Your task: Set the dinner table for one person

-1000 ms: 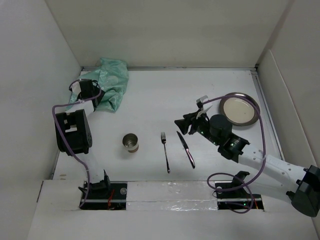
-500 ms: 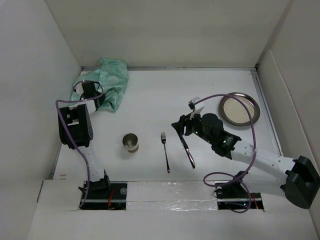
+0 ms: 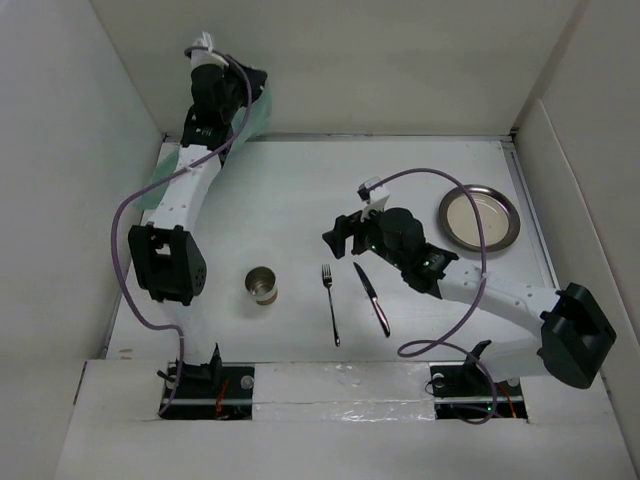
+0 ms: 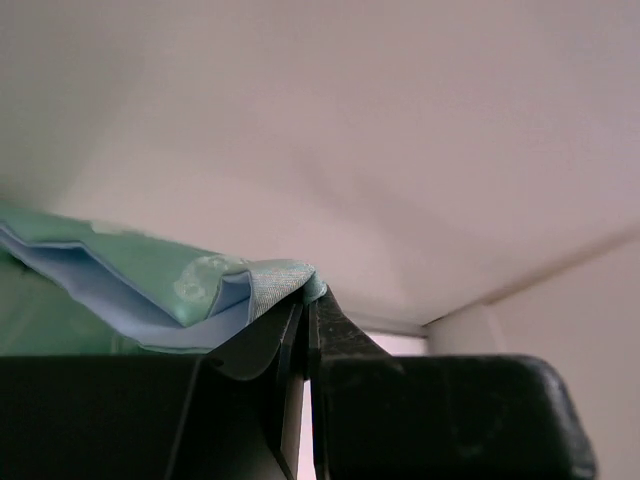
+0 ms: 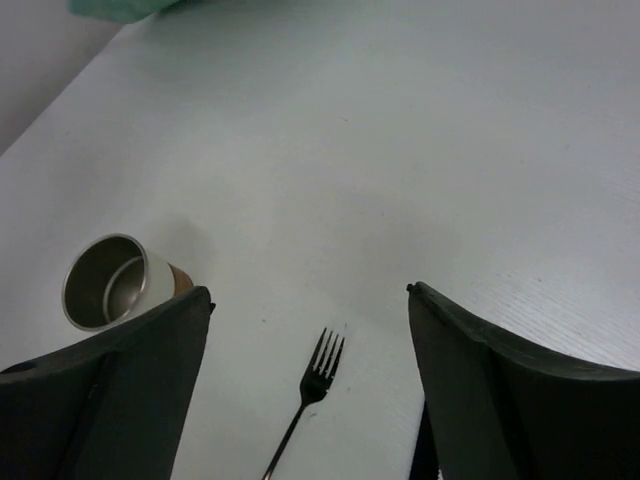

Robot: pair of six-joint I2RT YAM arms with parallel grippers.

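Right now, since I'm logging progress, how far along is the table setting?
Nothing looks laid yet: fork, knife and cup sit near the front, the plate apart at the right. In hand: the left gripper pinches the green cloth, raised at the far left corner; the right gripper hovers open, empty. Left: probably spreading the cloth and arranging everything.

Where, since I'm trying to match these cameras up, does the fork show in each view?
Top external: the fork lies low centre on the dinner table, tines pointing up the frame.
Left wrist: not in it; only green cloth and white wall.
Right wrist: bottom centre, tines again pointing up the frame.
Shared landmark: the metal cup, left of the fork in both views showing it.
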